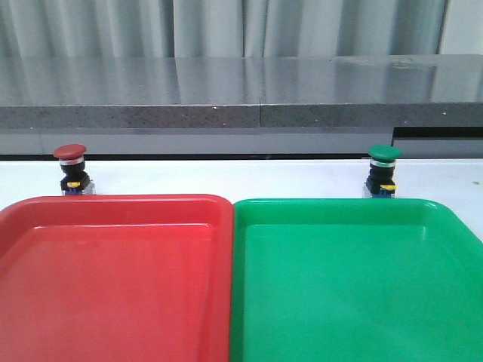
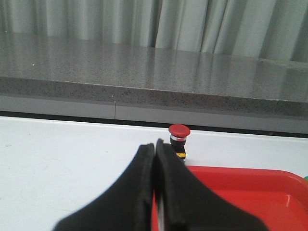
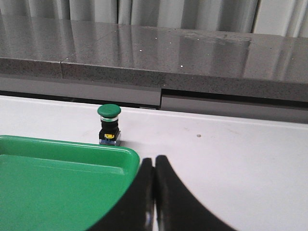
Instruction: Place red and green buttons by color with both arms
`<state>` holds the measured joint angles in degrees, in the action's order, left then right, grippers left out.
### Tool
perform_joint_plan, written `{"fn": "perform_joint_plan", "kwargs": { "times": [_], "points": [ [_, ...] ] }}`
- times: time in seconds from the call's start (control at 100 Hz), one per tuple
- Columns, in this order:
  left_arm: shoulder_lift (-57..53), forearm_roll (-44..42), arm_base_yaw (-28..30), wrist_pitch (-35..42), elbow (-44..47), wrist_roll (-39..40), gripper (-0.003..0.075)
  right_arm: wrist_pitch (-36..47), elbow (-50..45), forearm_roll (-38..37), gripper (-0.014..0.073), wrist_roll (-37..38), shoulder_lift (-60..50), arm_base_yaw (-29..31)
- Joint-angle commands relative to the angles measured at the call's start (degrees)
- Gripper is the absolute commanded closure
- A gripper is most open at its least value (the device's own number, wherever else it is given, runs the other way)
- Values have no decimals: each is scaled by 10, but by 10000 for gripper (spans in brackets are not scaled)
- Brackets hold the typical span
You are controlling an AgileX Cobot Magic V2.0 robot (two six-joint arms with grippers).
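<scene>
Red domed push-button (image 2: 179, 131) is seen upright on the white worktop (image 2: 62, 159) beyond the closed, empty left gripper (image 2: 155, 147); green domed push-button (image 3: 109, 113) likewise beyond the closed right gripper (image 3: 154, 163).

Red button (image 1: 70, 151): red domed cap, silver collar, black body, yellow tab, blue base. Green button (image 1: 384, 154): green cap, same silver/black/yellow/blue below. Red tray (image 1: 113, 207) and green tray (image 1: 339, 207) are seen in plain glossy colour. Table (image 1: 226, 177) is white. Ledge (image 1: 241, 90) is speckled dark grey. Curtain (image 1: 226, 26) is pale grey, vertically striped by folds. Both grippers (image 2: 155, 147) (image 3: 154, 163) are black.
</scene>
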<state>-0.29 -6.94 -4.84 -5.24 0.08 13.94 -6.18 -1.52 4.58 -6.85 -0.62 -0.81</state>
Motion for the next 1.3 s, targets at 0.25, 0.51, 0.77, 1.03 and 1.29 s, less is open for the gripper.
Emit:
{"fn": "perform_joint_plan", "kwargs": {
  "times": [0.25, 0.51, 0.77, 1.03, 1.29],
  "points": [
    [-18, 2, 2, 44, 23, 2, 740, 40, 8, -3, 660, -5, -10, 3],
    [-16, 12, 2, 42, -2, 3, 740, 40, 8, -3, 660, -5, -10, 3],
    [55, 43, 2, -35, -115, 3, 740, 40, 8, -3, 660, -5, -10, 3],
    [211, 45, 2, -226, -288, 3, 740, 40, 8, -3, 660, -5, -10, 3],
    [330, 51, 2, -315, -379, 3, 739, 40, 8, -3, 660, -5, -10, 3]
  ]
}}
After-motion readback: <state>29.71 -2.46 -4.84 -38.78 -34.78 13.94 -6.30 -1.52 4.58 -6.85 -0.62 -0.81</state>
